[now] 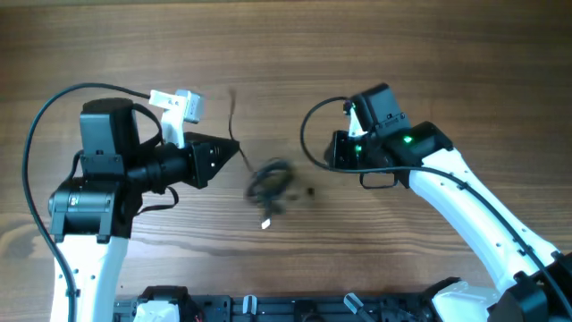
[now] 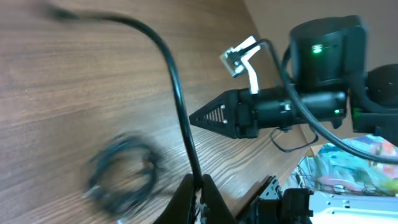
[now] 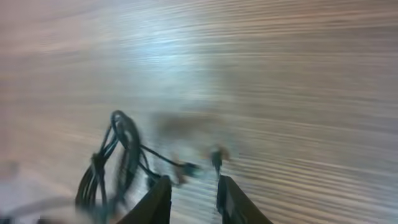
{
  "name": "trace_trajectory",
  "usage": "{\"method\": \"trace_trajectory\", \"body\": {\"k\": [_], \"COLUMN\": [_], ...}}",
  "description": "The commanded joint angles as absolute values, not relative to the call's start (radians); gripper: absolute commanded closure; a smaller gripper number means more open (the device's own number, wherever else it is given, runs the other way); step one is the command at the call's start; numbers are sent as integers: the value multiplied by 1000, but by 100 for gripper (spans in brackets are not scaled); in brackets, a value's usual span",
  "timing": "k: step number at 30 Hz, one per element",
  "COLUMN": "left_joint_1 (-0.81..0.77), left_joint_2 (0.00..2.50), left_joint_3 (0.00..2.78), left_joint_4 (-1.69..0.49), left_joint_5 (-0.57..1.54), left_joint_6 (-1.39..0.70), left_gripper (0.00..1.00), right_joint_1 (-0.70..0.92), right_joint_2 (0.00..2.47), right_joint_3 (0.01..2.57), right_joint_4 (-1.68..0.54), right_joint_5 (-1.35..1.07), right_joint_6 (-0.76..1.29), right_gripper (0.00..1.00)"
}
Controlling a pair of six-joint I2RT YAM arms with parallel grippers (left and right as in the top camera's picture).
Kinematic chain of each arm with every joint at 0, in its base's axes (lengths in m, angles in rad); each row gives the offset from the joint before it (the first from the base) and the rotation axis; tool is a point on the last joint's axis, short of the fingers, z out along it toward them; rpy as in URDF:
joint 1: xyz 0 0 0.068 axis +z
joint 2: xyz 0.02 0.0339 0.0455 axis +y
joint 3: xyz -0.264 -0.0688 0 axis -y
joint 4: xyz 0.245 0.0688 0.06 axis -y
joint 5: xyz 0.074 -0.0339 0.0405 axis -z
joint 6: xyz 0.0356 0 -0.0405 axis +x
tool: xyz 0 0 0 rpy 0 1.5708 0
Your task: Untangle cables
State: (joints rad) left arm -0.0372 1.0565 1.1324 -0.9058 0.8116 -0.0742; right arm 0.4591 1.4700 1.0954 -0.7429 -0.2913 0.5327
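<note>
Plain wood-grain tabletop [image 1: 447, 45] all round, and the action is bunched in the middle. Over on the left of the bundle of cables [image 1: 271, 182], the left hand [image 2: 198, 190] has its fingers pressed together on a single cable [image 2: 177, 93], pinching it right at the tips. That cord climbs out of the grip and arcs away past the bundle, its far end sticking up free in the air. The bundle itself hangs in the air from that cable as a loose dark coil, blurred in both wrist views, with a white-tipped plug [image 1: 265, 224] poking out on its near side. Just right of the bundle is a small loose plug end [image 3: 216, 155]. Further right, the right hand [image 3: 193, 186] hangs low over the wood, fingers a little spread, bare tabletop showing between them, nothing gripped.
</note>
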Motion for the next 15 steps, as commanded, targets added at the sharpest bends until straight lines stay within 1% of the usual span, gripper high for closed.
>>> {"method": "trace_trajectory", "body": {"k": [1,2,3,5,8,9,10,11,12,13,14,15], "left_joint_1": [-32,-33,-33,-33,-33,-33,-33,-39,-47,-57,-64,-65], "left_joint_2": [1113,1142,1166,1211,1271,1289,1300,1314,1324,1334,1342,1359], "left_joint_3": [1149,1149,1149,1149,1149,1149,1149,1149,1149,1149,1149,1143], "left_joint_4": [-937,-948,-954,-958,-979,-991,-1001,-1018,-1039,-1060,-1079,-1105], "left_joint_5": [798,798,798,793,743,721,707,692,659,591,519,373], "left_joint_6": [-102,-102,-102,-96,-83,-82,-81,-46,-19,-15,-16,-119], "left_gripper": [96,96,96,96,96,91,77,58,39,38,45,48], "right_joint_1": [460,460,460,460,460,460,460,460,458,457,454,447], "right_joint_2": [1476,1476,1476,1476,1476,1476,1476,1476,1476,1476,1476,1476], "right_joint_3": [1094,1094,1094,1094,1094,1094,1094,1094,1094,1094,1094,1094], "right_joint_4": [-725,-725,-725,-726,-726,-727,-727,-727,-726,-726,-728,-747], "right_joint_5": [-482,-488,-488,-487,-449,-436,-427,-416,-414,-414,-409,-369], "right_joint_6": [426,425,425,430,487,508,519,532,535,535,535,570], "right_gripper": [74,71,62,54,51,48,43,38,36,36,36,37]}}
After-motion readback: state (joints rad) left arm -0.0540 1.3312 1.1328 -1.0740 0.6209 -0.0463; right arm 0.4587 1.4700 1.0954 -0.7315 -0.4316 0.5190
